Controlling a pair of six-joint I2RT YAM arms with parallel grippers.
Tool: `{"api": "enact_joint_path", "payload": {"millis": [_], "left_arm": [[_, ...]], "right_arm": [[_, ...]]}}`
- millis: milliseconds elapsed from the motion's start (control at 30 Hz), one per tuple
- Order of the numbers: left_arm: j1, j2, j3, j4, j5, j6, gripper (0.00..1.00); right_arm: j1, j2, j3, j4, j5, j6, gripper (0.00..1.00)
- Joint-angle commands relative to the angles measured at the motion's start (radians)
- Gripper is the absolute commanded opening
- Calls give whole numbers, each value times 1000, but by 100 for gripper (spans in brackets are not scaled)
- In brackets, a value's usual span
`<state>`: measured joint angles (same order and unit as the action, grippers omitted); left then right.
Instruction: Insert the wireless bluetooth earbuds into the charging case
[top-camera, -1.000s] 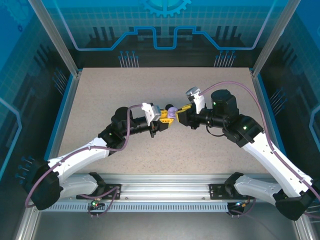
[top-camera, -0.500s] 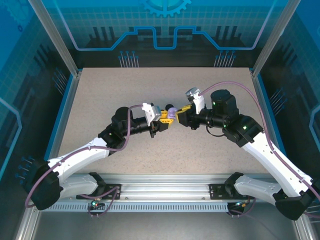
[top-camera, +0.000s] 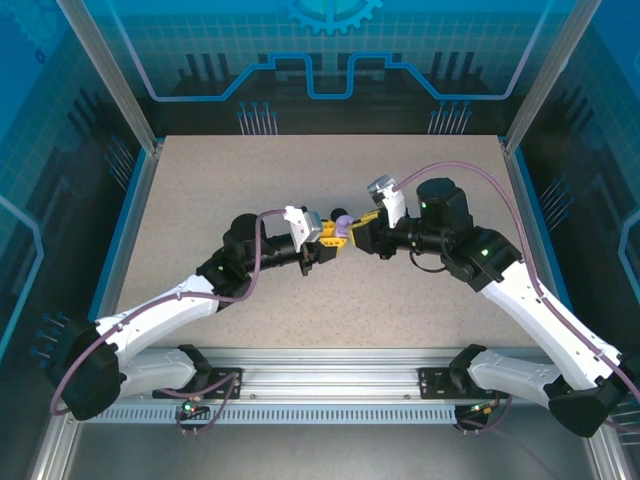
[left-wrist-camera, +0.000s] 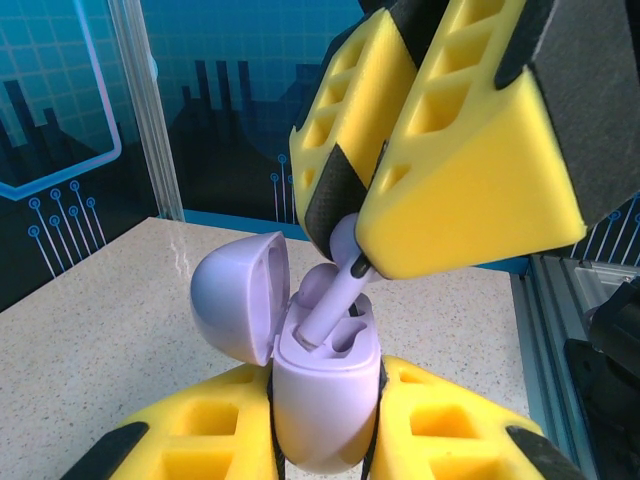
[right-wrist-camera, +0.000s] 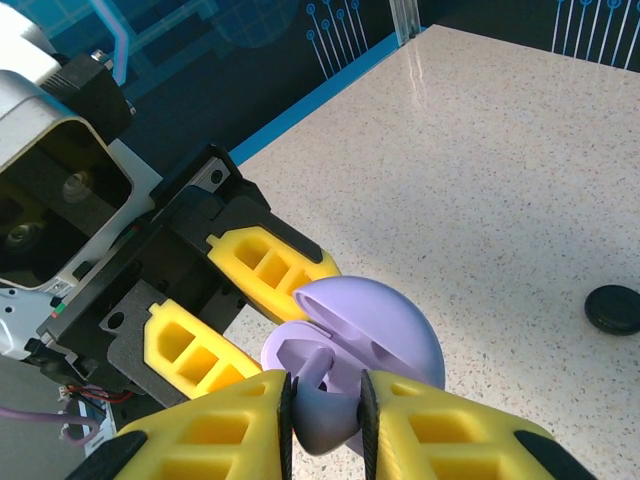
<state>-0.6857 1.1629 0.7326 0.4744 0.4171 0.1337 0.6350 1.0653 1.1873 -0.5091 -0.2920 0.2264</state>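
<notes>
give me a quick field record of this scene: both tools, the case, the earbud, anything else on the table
left tool: shut on lavender charging case
case lid: open, swung to one side
right tool: shut on lavender earbud
earbud position: tilted, stem tip in a case slot, head above the rim, not fully seated
table: small black round item lying apart from the tools

Right arm (top-camera: 480, 255) shifted slightly left, its wrist and jaws nudged toward the open lavender case (top-camera: 342, 228)
</notes>
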Motion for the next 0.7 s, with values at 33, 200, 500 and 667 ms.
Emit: {"api": "enact_joint_path", "payload": {"millis": [33,200,500,667], "left_arm": [[-9,-22,37,2,16,18,0],[-9,-19,44,-29,5,50,0],[-9,-14,57,-74,-5,99,0],[-8,-10,61,-87,-24,121,0]], "right_arm": [[9,-5,38,-22,-9,-17,25],[9,-17,43,-27,-11,-18,25],[9,-15,54,-53,-15,-23,25],[9,-5,66,-75,-21,-28,25]]}}
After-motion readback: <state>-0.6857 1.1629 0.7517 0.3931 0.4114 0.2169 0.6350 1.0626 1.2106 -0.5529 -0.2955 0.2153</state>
